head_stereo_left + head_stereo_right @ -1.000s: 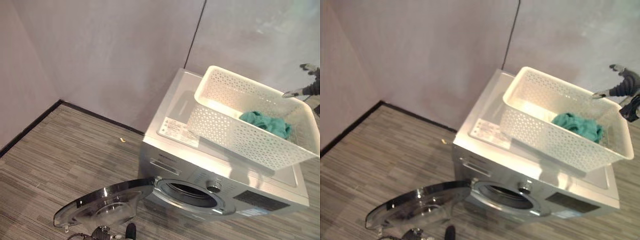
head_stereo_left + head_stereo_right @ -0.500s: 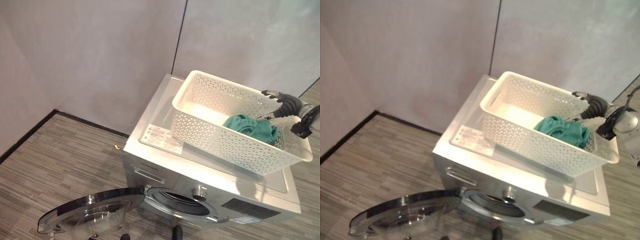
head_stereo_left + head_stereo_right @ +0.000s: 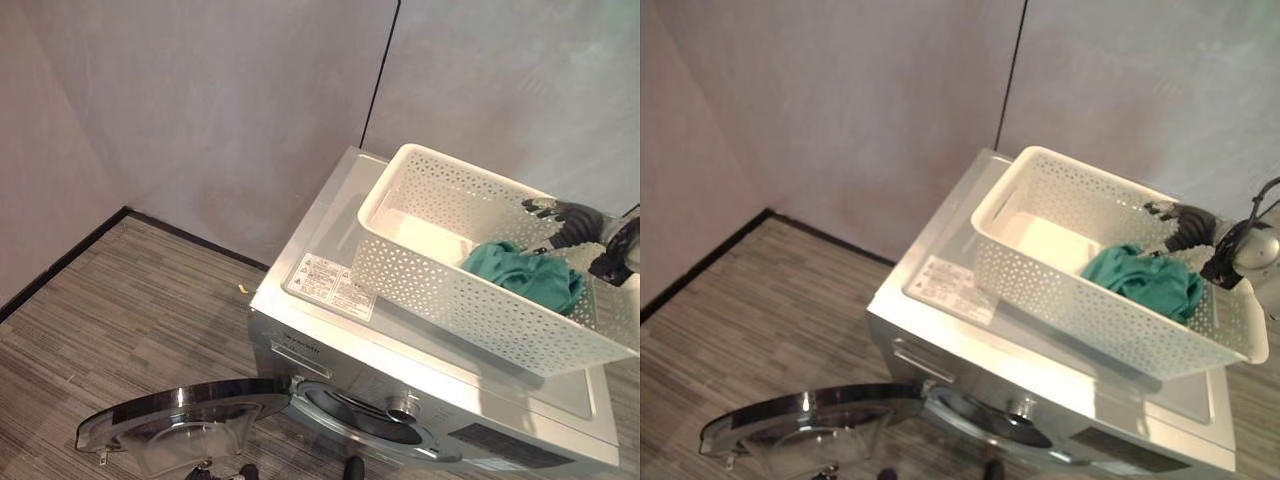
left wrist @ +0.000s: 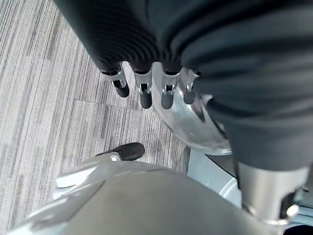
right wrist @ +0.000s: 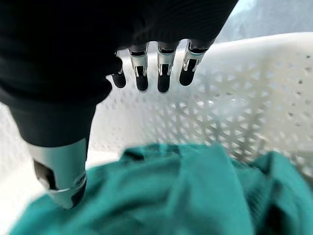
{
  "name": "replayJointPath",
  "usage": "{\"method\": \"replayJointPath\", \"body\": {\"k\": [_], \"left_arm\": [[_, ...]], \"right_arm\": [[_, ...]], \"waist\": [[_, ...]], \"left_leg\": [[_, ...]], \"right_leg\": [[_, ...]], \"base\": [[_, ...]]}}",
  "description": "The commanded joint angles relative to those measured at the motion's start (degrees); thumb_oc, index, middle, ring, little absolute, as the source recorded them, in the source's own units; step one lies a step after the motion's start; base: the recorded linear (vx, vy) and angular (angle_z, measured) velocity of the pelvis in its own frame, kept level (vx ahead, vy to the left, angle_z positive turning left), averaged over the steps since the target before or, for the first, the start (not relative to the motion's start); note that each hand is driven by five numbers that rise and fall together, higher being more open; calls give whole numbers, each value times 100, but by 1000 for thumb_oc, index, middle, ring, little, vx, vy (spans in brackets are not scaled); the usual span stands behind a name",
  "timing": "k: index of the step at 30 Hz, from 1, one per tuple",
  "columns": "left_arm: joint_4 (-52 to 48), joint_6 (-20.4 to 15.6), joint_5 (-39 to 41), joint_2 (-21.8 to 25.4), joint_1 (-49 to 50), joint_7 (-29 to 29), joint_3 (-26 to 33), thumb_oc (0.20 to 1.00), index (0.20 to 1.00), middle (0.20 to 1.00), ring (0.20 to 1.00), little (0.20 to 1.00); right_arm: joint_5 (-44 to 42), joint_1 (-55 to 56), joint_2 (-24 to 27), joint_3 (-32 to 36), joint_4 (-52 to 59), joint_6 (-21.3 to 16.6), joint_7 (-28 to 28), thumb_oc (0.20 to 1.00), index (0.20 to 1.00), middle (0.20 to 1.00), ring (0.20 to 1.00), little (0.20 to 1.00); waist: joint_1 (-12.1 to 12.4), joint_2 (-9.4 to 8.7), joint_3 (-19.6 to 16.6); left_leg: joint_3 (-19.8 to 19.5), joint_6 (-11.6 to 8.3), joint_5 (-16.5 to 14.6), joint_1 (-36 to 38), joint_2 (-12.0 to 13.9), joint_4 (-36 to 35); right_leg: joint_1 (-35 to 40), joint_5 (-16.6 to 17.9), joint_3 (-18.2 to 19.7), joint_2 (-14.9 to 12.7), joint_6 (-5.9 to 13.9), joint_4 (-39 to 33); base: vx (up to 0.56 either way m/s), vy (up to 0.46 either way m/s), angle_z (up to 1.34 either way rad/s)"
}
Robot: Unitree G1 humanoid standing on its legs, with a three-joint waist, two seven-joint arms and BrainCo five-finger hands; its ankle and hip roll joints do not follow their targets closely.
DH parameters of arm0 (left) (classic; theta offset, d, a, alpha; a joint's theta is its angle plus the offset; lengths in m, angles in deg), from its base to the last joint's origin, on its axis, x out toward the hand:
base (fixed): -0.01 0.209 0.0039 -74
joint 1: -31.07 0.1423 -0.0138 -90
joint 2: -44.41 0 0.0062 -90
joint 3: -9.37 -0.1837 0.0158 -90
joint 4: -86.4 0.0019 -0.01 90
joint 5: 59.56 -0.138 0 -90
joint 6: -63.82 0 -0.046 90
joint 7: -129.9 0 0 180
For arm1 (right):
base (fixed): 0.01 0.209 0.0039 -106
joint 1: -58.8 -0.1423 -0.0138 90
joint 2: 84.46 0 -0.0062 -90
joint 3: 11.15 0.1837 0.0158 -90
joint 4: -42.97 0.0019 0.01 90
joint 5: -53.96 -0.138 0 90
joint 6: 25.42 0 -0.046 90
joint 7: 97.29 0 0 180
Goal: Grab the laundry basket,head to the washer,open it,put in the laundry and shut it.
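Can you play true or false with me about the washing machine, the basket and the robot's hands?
1. The white plastic laundry basket sits on top of the silver washing machine. True.
2. The round glass washer door is closed. False: it hangs open.
3. The teal cloth is already inside the drum. False: it lies in the basket.
4. The right hand hovers over the teal cloth with open fingers. True.
5. The left hand holds the basket. False: it hangs open, low near the washer door.

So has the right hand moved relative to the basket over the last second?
Yes. The right hand has come from outside the basket rim to over the green laundry.
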Motion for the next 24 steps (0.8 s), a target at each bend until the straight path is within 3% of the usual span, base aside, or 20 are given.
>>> {"method": "replayJointPath", "body": {"k": [1,7,21,22,24], "left_arm": [[135,-98,7,-22,-268,88,-160,1000,1000,1000,1000,1000],[43,-116,82,-19,-268,166,-125,1000,1000,1000,1000,1000],[-217,-185,286,-51,-491,178,-309,1000,1000,1000,1000,1000],[-217,-185,286,-49,-493,178,-314,1000,1000,1000,1000,1000],[-214,-190,273,-65,-510,174,-366,1000,1000,1000,1000,1000]], "right_arm": [[233,-519,328,-182,101,9,-155,1000,1000,1000,1000,1000],[330,-82,621,-290,322,-26,-505,1000,1000,1000,1000,1000],[592,463,402,-339,336,-5,-816,1000,1000,1000,1000,1000],[593,479,404,-322,339,-5,-816,200,200,200,200,200],[558,510,333,-268,287,12,-787,200,200,200,200,200]], "waist": [[218,-176,137],[230,-198,241],[233,-134,610],[235,-136,608],[225,-126,619]], "left_leg": [[229,-88,-225,101,-31,62],[214,-155,-165,-30,21,62],[173,-238,7,-462,98,62],[172,-238,9,-466,98,62],[175,-239,13,-485,98,62]], "right_leg": [[348,-339,-31,-138,359,338],[303,-330,-97,-112,345,273],[38,-252,-157,-61,322,131],[35,-251,-159,-61,322,131],[23,-239,-160,-62,319,114]], "base": [[-7,-35,2],[-3,-25,11],[-13,-9,2],[0,0,0],[0,0,0]]}}
